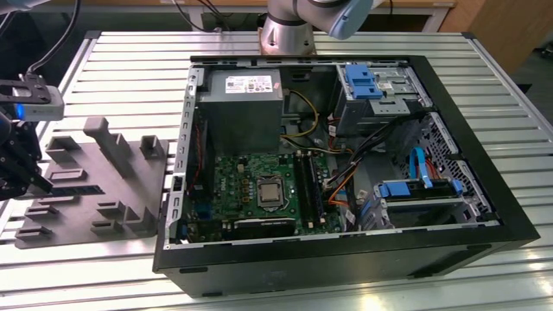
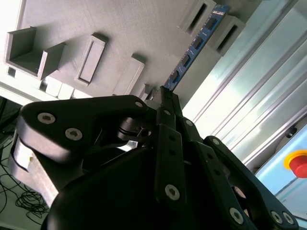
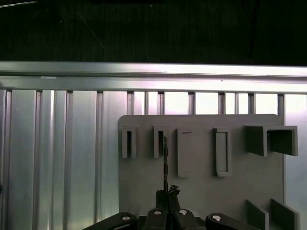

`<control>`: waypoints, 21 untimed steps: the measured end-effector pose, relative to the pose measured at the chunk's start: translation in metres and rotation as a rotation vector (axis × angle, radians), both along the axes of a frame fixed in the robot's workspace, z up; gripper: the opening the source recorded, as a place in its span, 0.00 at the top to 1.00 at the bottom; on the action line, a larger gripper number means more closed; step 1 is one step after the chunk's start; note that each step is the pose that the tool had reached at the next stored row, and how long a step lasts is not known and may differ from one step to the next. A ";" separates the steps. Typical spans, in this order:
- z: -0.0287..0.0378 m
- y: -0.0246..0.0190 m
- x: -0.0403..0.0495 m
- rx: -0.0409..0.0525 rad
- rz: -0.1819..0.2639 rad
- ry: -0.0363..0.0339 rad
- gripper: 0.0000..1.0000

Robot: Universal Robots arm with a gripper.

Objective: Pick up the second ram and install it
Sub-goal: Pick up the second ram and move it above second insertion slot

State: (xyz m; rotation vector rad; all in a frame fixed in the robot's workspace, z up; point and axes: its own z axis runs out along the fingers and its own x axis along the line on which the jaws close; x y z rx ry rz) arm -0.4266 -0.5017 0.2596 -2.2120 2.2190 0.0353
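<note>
Clearly, the second ram is held in the jaws above the grey holder. It is a thin dark board with a row of black chips, held with its long edge down above the small blocks of that holder. In the exterior view its long axis goes nearly from 9 o'clock to 3 o'clock. The holder is on the tabletop, at 9 o'clock from the open computer case and well apart from the motherboard inside it.

The relation that matters is this: the stick points straight away from the jaws. In the second wrist view its near end meets the fingertips, and its far end hangs free above the blocks of the holder. In the first wrist view it is seen edge-on, as one thin line that runs into the tips. So the jaws are at the 9 o'clock end of the stick, in line with its long axis and not across its middle. As far as I can judge, they are drawn together on that near end and pinch its two flat faces. I judge that the stick is already lifted out of the holder.
</note>
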 end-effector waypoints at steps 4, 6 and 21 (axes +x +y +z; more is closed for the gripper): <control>0.0013 0.0000 0.0000 0.0004 0.000 0.0001 0.88; 0.0018 0.0000 0.0000 0.0008 0.000 -0.0001 0.88; 0.0062 0.0000 0.0000 0.0012 0.000 -0.0003 0.88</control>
